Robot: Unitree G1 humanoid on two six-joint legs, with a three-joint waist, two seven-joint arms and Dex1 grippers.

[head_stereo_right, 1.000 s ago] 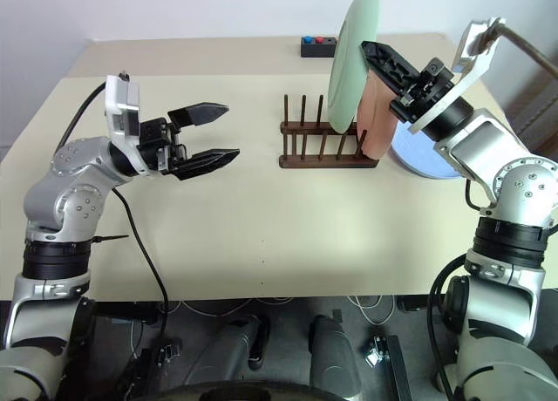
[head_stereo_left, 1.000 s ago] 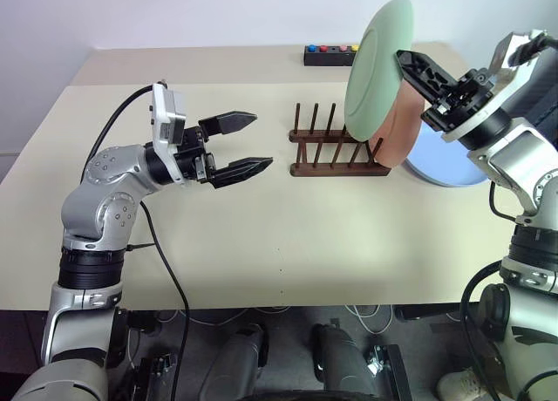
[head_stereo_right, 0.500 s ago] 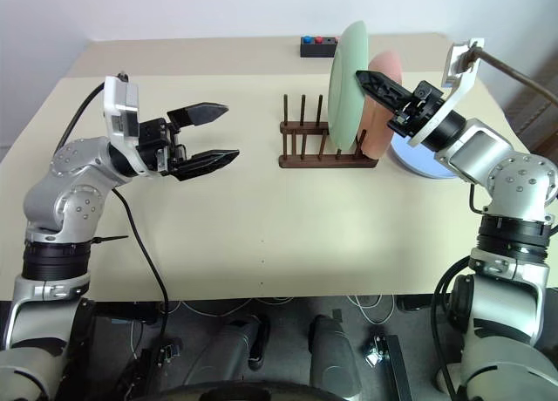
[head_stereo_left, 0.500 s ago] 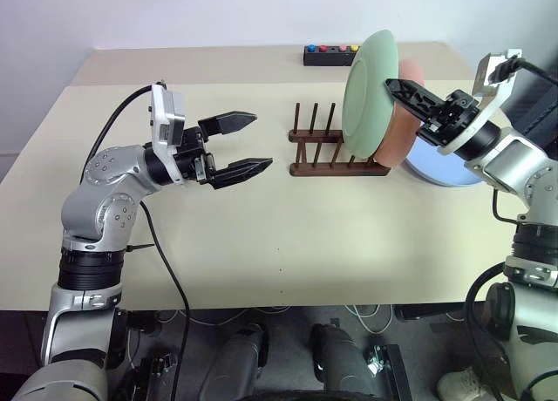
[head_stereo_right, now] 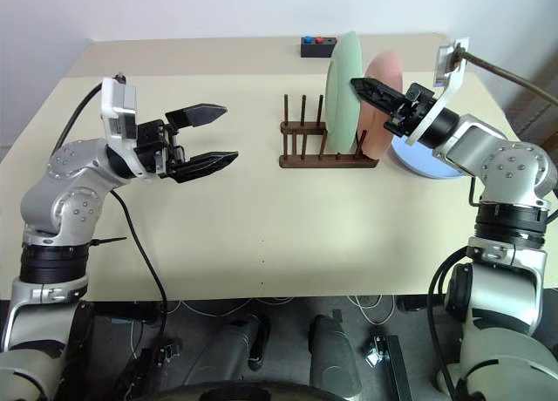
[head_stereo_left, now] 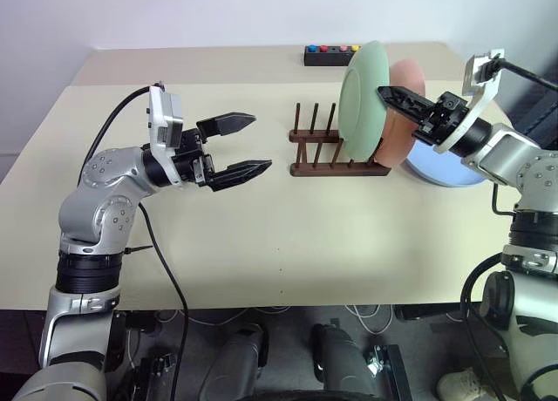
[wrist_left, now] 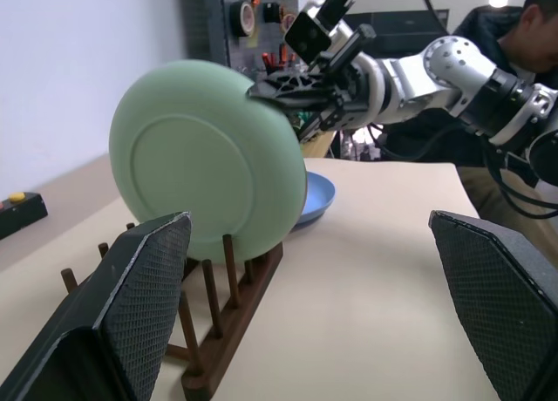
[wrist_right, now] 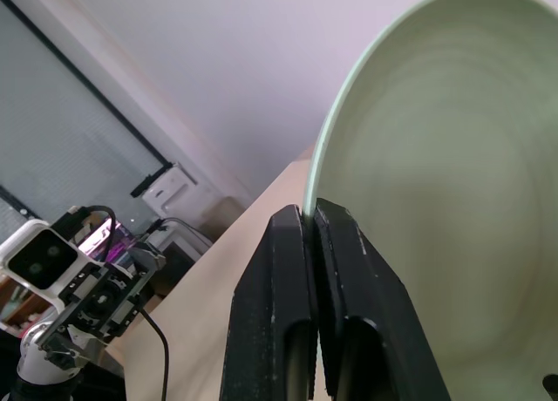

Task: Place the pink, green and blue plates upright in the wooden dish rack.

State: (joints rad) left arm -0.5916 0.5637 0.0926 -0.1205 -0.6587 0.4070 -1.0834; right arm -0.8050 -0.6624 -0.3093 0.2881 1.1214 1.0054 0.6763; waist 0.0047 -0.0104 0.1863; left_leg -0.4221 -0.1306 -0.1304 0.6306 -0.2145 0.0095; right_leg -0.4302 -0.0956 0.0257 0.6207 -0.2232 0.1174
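Note:
The wooden dish rack [head_stereo_left: 318, 168] stands at the middle back of the table. The pink plate [head_stereo_left: 399, 141] stands upright at the rack's right end. Just to its left, the green plate [head_stereo_left: 362, 100] stands on edge between the pegs, with its top leaning slightly right. My right gripper [head_stereo_left: 384, 91] is shut on the green plate's upper right rim [wrist_right: 318, 170]. To the right of the rack, the blue plate [head_stereo_left: 445, 170] lies flat on the table, partly hidden by my right arm. My left gripper [head_stereo_left: 260, 141] hovers open and empty left of the rack, pointing at it.
A small black box [head_stereo_left: 331, 54] with coloured buttons sits at the table's far edge behind the rack. Three free pegs stand at the rack's left end. A black cable trails from my left arm over the table's front left. A person [wrist_left: 523, 22] sits to the right of the table.
My right gripper came down and forward with the green plate, lowering it from above the rack into the pegs beside the pink plate. The left arm stayed still.

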